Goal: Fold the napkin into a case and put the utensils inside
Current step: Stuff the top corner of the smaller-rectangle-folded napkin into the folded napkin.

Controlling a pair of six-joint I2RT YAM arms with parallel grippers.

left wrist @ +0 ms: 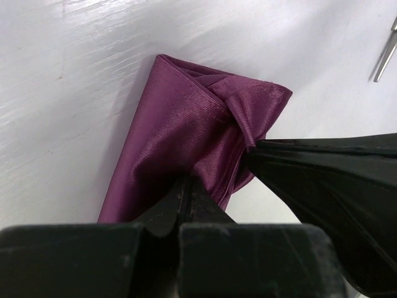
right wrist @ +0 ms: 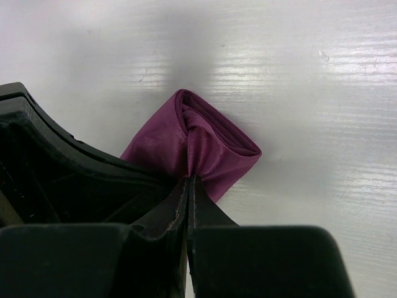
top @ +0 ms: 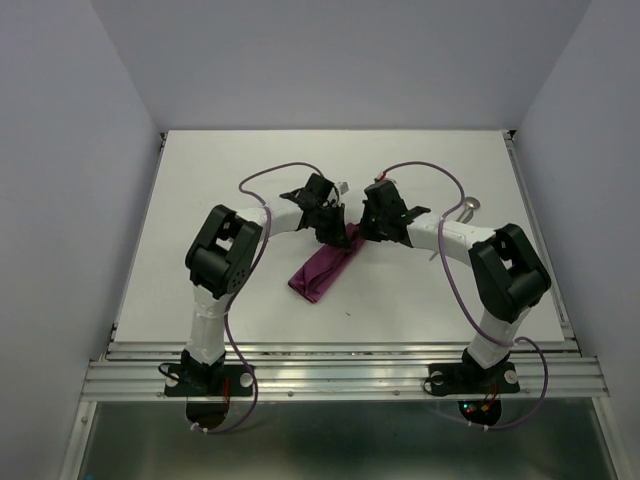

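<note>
The plum-purple napkin (top: 318, 272) lies as a narrow folded strip on the white table, running from the near left up toward the two grippers. At its far end my left gripper (top: 335, 235) and right gripper (top: 365, 235) meet tip to tip. In the left wrist view the left gripper (left wrist: 186, 181) is shut, pinching the napkin (left wrist: 173, 136) at its layered end. In the right wrist view the right gripper (right wrist: 189, 178) is shut on a gathered fold of the napkin (right wrist: 214, 146). A silver spoon (top: 468, 207) lies to the right; a thin silver handle (left wrist: 386, 53) shows at the frame edge.
The right arm's elbow (top: 510, 265) stands close to the spoon. The raised table rim (top: 150, 220) bounds the left side and a metal rail (top: 340, 375) runs along the near edge. Purple cables loop above both wrists.
</note>
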